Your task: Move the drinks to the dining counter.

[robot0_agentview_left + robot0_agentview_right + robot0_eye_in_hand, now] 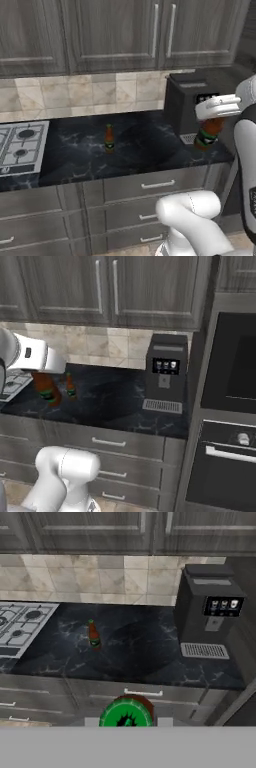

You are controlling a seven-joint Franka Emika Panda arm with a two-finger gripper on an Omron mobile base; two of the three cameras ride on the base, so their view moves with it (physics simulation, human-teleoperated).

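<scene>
The gripper (214, 116) is clamped on one small brown glass bottle with a green cap (207, 134), lifted in front of the black marble wall counter. The second matching bottle (109, 138) stands upright mid-counter, its dark label unreadable.

Glossy white arm (192, 210), rounded segments
</scene>
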